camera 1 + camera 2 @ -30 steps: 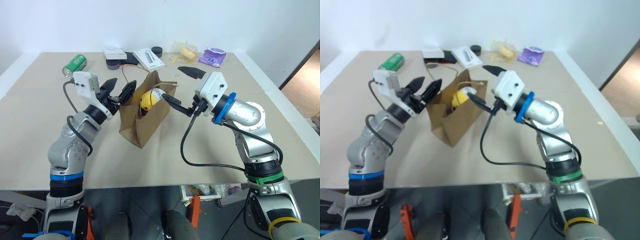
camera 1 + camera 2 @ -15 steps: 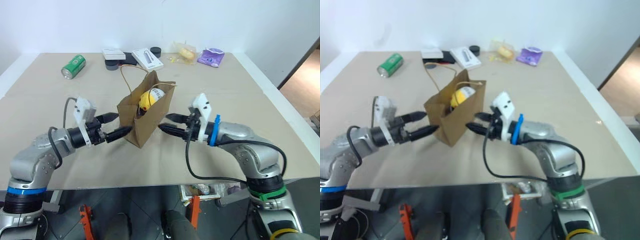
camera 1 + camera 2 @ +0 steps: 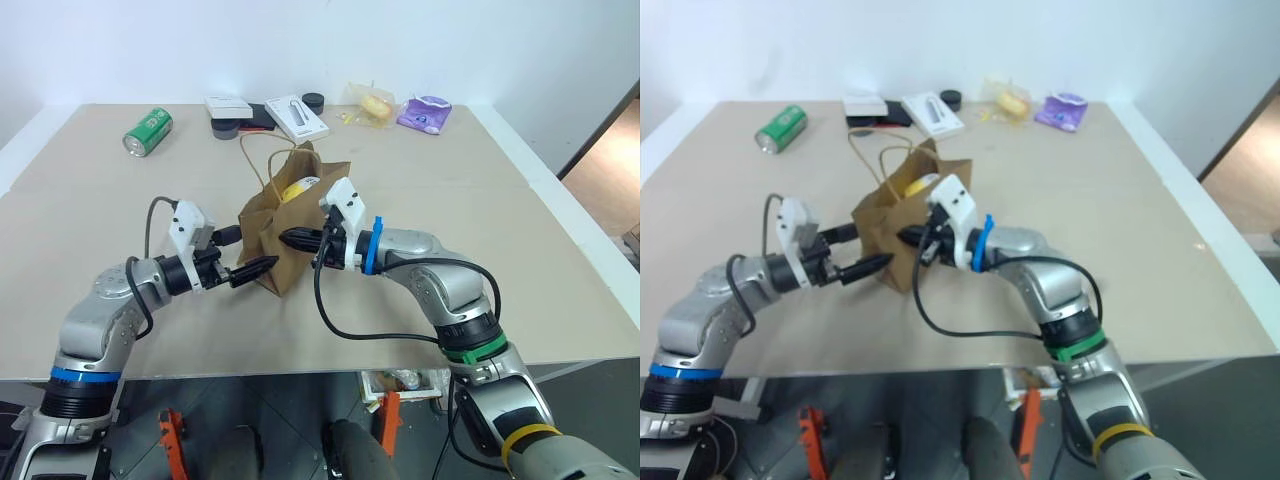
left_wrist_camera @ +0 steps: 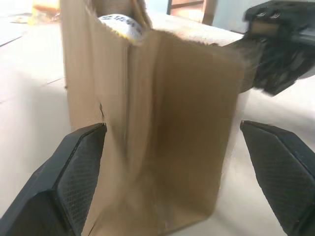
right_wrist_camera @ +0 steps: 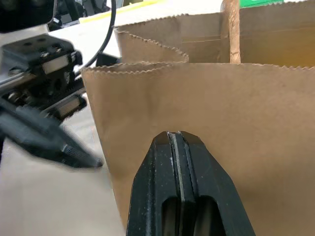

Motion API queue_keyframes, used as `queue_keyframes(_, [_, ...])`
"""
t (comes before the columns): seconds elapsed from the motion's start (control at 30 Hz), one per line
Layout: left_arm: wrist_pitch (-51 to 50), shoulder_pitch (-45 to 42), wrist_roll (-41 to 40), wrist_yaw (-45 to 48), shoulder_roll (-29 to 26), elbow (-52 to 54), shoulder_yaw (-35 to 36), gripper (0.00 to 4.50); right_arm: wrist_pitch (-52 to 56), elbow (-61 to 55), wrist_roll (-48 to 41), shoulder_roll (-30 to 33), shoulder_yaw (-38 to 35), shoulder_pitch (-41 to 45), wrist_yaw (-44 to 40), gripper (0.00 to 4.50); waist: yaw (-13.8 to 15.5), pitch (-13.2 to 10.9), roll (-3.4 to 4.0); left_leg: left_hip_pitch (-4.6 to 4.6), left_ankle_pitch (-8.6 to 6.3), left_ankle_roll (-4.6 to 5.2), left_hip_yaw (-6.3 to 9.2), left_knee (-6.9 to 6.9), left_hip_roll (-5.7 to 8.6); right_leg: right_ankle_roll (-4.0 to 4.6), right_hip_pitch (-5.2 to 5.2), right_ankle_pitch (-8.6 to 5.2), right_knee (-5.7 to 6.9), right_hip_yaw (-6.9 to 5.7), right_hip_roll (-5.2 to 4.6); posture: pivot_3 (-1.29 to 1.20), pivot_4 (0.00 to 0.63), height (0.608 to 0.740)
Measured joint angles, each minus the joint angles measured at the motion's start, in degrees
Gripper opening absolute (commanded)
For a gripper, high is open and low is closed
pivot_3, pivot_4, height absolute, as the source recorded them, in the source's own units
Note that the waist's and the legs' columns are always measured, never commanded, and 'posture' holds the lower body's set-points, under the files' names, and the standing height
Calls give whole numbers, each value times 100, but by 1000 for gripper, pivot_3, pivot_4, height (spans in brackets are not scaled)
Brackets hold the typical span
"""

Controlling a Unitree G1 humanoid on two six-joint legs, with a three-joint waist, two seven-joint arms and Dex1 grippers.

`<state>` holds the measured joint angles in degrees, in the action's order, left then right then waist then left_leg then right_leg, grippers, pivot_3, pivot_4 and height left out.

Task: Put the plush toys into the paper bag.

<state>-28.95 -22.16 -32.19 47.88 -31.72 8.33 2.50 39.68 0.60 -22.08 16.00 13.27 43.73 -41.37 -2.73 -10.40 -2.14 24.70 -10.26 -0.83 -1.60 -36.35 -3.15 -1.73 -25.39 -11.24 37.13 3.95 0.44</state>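
Beige table (image 3: 560,260) with paper bag (image 3: 285,225), green can (image 3: 148,132)

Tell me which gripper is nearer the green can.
Left. The left gripper, open, sits at the paper bag on the side toward the green can. The right gripper, shut, is against the bag's front face, farther from it.

Both arms reach forward and inward, low over the bench, forearms roughly level. Left gripper (image 3: 245,255) points forward and to the right; its two black fingers (image 4: 74,172) stand wide apart, one on each side of the bag's near corner. Right gripper (image 3: 290,239) points forward and to the left, slightly downward; its fingers (image 5: 179,177) are pressed together, tips right at the bag's side wall. The two grippers face each other, close together.
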Motion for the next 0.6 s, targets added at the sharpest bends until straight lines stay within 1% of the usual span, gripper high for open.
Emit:
queue_keyframes(0.1, [19,0,75,-34,184,12,-99,4500,-73,179,60,-128,0,59,6,43,0,0,0,-1,0,0,0,0,-2,0,0,1,0,0,3,0,150,740])
queue_keyframes(0.33, [49,-8,334,-290,410,30,-273,4500,-144,293,116,-327,-7,224,33,43,0,0,0,-2,0,0,1,0,-7,1,0,3,1,1,8,0,150,740])
queue_keyframes(0.53, [248,-275,709,-919,821,-269,-232,4500,-143,283,125,-339,-11,224,33,43,2,0,0,-2,0,0,1,-1,-6,-10,1,11,1,1,8,0,150,740])
queue_keyframes(0.57, [289,-295,742,-996,878,-322,-219,3952,-145,270,126,-337,-26,225,39,0,2,0,0,-2,0,0,1,-1,-6,-12,1,12,1,1,8,0,150,740])
queue_keyframes(0.6, [307,-295,751,-1046,910,-335,-216,3707,-145,244,125,-326,-40,224,39,0,2,0,0,-2,0,0,1,-1,-6,-15,1,13,1,1,8,0,150,740])
